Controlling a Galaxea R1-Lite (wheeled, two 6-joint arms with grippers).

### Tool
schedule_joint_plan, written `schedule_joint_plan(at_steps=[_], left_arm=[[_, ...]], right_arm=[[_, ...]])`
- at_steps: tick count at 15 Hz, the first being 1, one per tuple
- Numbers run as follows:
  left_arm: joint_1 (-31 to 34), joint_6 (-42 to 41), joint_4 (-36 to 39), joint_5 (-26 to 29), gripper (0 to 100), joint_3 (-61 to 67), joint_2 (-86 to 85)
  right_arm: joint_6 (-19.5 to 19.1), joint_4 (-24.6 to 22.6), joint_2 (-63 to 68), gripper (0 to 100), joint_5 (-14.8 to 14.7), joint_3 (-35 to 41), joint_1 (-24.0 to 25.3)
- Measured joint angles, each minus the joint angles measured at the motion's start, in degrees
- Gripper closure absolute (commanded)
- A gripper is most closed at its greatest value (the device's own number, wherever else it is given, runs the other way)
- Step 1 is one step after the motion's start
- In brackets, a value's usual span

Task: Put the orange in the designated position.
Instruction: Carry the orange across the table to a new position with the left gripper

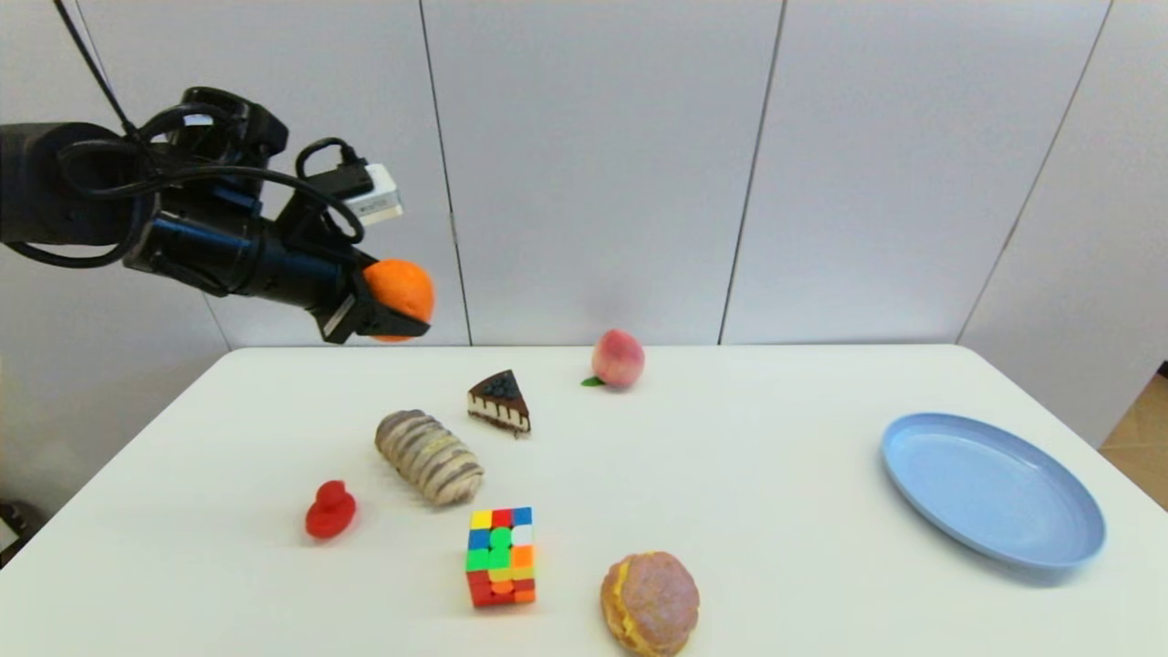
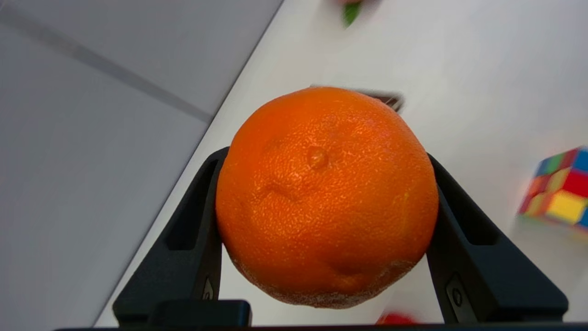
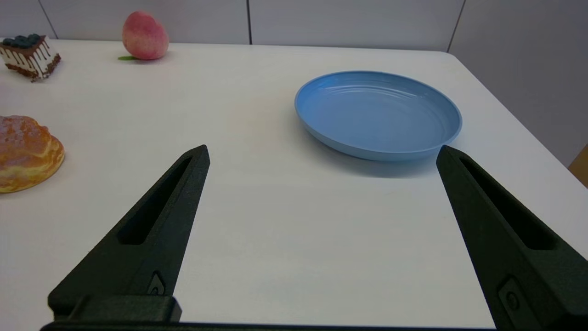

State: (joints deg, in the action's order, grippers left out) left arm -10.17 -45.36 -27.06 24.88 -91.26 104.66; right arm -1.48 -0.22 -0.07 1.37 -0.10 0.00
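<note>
Orange [image 1: 400, 285] pinched between jaws of left gripper [image 1: 388, 306], held high above far left corner of white worktop [image 1: 730, 474], well apart from peach [image 1: 618, 358] and cake slice [image 1: 500, 401]. Right gripper [image 3: 321, 156] low over worktop near blue plate [image 3: 377, 115], jaws spread wide, nothing between.

Head camera high up, looking down at the table [image 1: 776, 511], left wrist camera very close to the orange [image 2: 326, 197], right wrist camera low, both seeing the peach [image 1: 618, 359].
</note>
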Motion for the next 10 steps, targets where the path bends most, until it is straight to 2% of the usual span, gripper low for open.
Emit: schedule_joint_plan(at_steps=[4,10], left_arm=[[4.72,-0.09,0.00,0.13,100,1.49,0.94],[5.22,0.29,0.50,0.72,100,-2.29,9.09]], right_arm=[[0.00,-0.02,0.00,0,0.00,0.00,0.00],[-0.01,-0.02,0.00,0,0.00,0.00,0.00]])
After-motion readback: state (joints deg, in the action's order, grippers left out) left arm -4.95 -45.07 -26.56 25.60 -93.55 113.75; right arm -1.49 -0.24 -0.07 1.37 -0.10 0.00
